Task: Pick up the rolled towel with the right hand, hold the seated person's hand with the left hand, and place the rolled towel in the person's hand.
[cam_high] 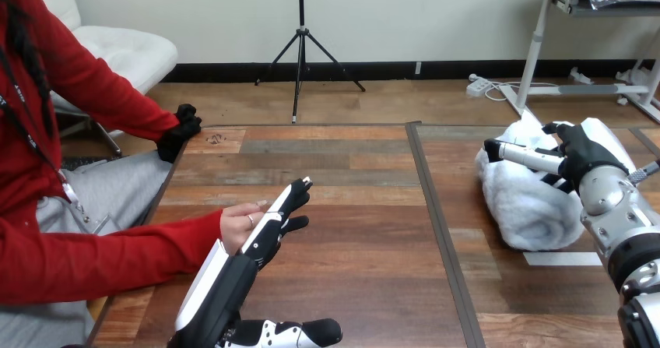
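The rolled white towel [523, 202] lies on the table at the right. My right hand [585, 155] sits over its far end, thumb stretched across the near side and fingers curled over the top, gripping it. At the left, the person's hand [236, 225] in a red sleeve rests palm-up over the table's edge. My left hand [268, 227] lies along its right side, touching it, with fingers straight and pointing away from me. Its thumb [300, 332] sticks out low and apart from the person's hand.
The person's other hand [182, 130], in a black glove, rests at the table's far left corner. A dark seam [433, 208] runs down the table between my two hands. A strip of white tape [562, 258] lies just in front of the towel.
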